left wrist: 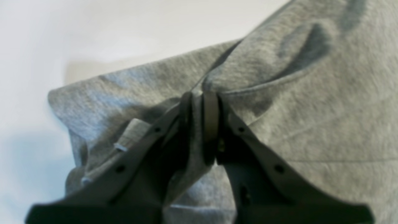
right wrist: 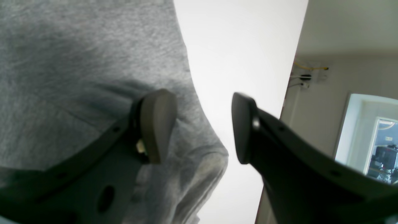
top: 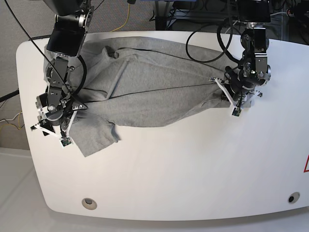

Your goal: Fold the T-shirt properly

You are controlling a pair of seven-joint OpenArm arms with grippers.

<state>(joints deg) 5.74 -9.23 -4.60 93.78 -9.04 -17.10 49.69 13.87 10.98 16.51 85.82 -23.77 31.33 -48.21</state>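
White table (top: 193, 183), left tool (left wrist: 199, 96) pinching T-shirt (top: 145, 96) hem, right tool (right wrist: 202, 127) wide over sleeve.

White table (top: 193, 169), yellow cable (top: 126, 14) on carpet behind.

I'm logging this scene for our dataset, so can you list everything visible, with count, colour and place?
T-shirt: one, heather grey, spread crumpled across the far half of the table.
Table: one, white, rounded corners, under everything.
Cables: several, black, trailing over the table's far edge.
Left gripper: one, dark, shut on a fold of the T-shirt at its end on the base view's right.
Right gripper: one, dark, open, at the T-shirt's edge on the base view's left.
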